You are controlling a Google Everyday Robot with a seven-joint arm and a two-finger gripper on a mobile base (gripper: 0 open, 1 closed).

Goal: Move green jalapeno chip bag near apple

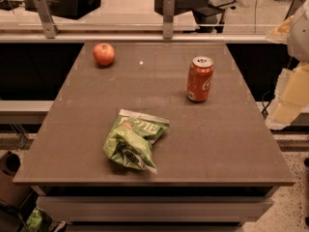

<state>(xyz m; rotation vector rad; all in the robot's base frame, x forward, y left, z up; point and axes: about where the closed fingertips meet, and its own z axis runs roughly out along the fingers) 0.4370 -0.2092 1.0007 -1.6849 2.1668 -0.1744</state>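
Green jalapeno chip bag (135, 139) first: you see it lying flat on the front half of the table (227, 144), a little left of centre. Its foil is shiny and badly crumpled, bunched into a lump at the near end and flatter at the far end, where a pale edge strip and printed lettering show. You cannot tell whether the green jalapeno chip bag is sealed, or what is left inside.

The apple (104, 53) sits at the far left of the table, round, smooth and red-orange, with a dimple on top. It is well apart from the bag.

The soda can (200, 79) stands upright on the right side, farther back than the bag. It is an orange-red cylinder with a silver lid; its contents are hidden.

The table top is a matte, flat grey-brown slab with straight edges.

Your gripper (288, 98) hangs beyond the table's right edge as a pale cream shape, touching nothing. The claw stands fully open.
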